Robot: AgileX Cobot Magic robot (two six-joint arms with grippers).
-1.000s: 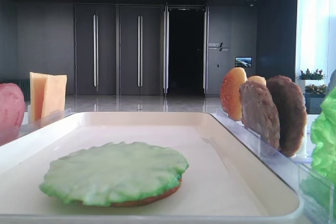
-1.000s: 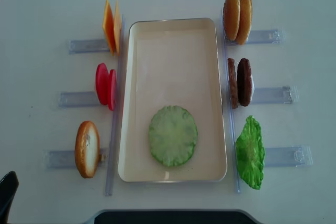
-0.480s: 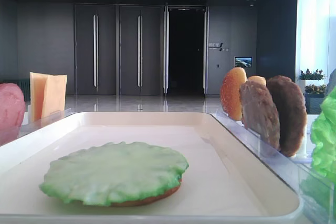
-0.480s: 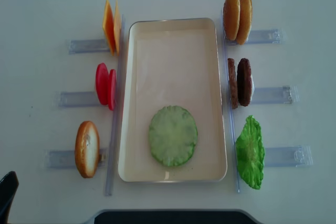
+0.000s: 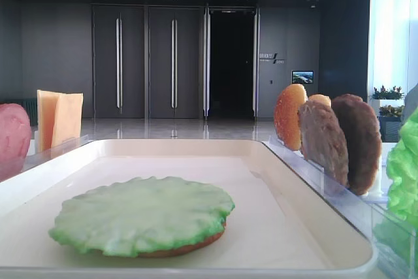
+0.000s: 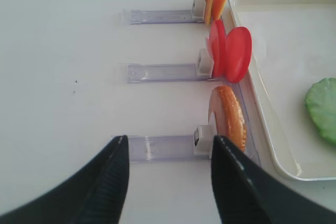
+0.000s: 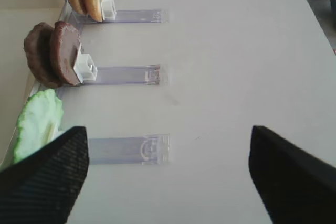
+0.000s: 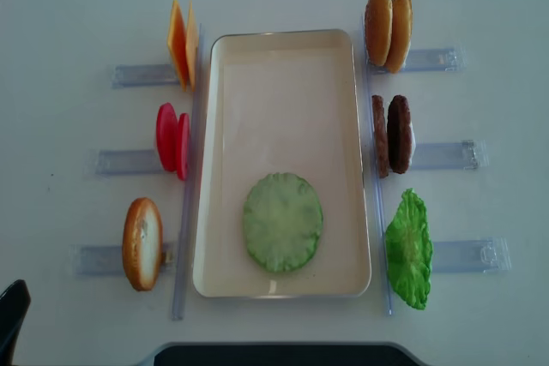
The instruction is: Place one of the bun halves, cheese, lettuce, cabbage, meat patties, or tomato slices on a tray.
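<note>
Inspecting station: both arms are raised above the table by the near racks, clear of all food pieces.
Risk, stack: a green lettuce disc (image 8: 282,222) is seen flat on the tray (image 8: 283,45), with a brown edge showing beneath it in the low front view, judged to be a bun half. A piece set down off-centre could be expected to slide off, since the wrinkled top is not level.
Risk, racks: pieces are stood on edge in clear racks (image 8: 446,156) just beside the tray's long sides. A neighbour could be tipped if one of a touching pair is pinched at an angle.
Risk, tray rim: a low carry could catch the raised rim and drop the piece.
Meat patties (image 8: 390,135): two rough discs, one grey-brown and one dark brown, are held upright and touching, right of the tray.
Buns, right rack (image 8: 388,28): two golden discs are stood at the far right.
Bun, left rack (image 8: 141,243): one pale-faced half is stood at the near left.
Tomato slices (image 8: 172,140): a red pair is stood upright, mid left.
Cheese (image 8: 181,43): orange squares are stood at the far left.
Leafy green (image 8: 409,249): a bright frilled piece is leaned in the near right rack.
Left gripper (image 6: 168,179): fingers are spread apart, nothing between them.
Right gripper (image 7: 168,174): fingers are spread wide, nothing held.
</note>
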